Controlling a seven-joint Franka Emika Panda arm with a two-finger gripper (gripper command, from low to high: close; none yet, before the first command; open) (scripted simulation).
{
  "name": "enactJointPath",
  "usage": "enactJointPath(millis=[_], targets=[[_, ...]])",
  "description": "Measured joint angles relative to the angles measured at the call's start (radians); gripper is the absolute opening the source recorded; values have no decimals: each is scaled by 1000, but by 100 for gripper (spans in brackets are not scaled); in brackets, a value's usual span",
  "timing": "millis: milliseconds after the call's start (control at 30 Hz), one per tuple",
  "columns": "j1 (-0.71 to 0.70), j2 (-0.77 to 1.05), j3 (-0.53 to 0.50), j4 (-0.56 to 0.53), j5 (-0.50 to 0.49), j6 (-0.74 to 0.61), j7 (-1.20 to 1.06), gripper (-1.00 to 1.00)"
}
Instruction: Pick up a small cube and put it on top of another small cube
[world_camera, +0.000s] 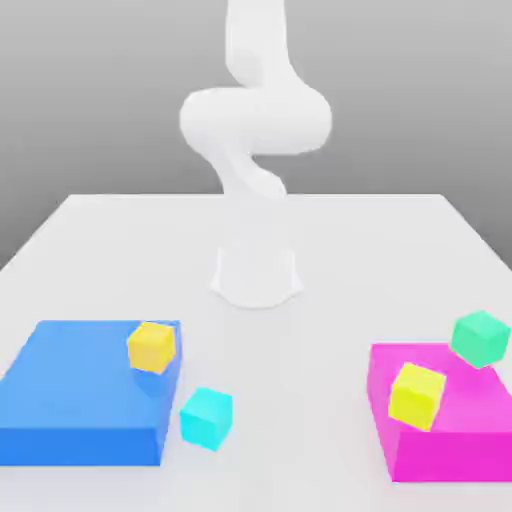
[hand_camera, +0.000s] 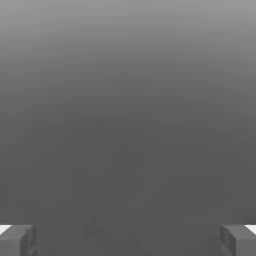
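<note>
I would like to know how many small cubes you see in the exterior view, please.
4: the cyan cube beside the blue block, the orange-yellow cube at that block's right edge, and the yellow cube and green cube at the magenta block.

No txt or nos. legible.

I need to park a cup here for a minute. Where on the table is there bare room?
Free: the strip between the cyan cube and the magenta block, and the stretch behind the blue block toward the arm's base. Crowded: the magenta block, with yellow and green cubes.
</note>
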Motion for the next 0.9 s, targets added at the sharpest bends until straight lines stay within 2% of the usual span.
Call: enactJointPath(millis=[167,467,733,900], targets=[[115,135,-134,-71,65,75,-243,0],[275,380,-315,-192,192,199,-675,0],[352,591,-403,-300,275,313,-1037,0],[349,699,-422,-372,256,393,-1212,0]])
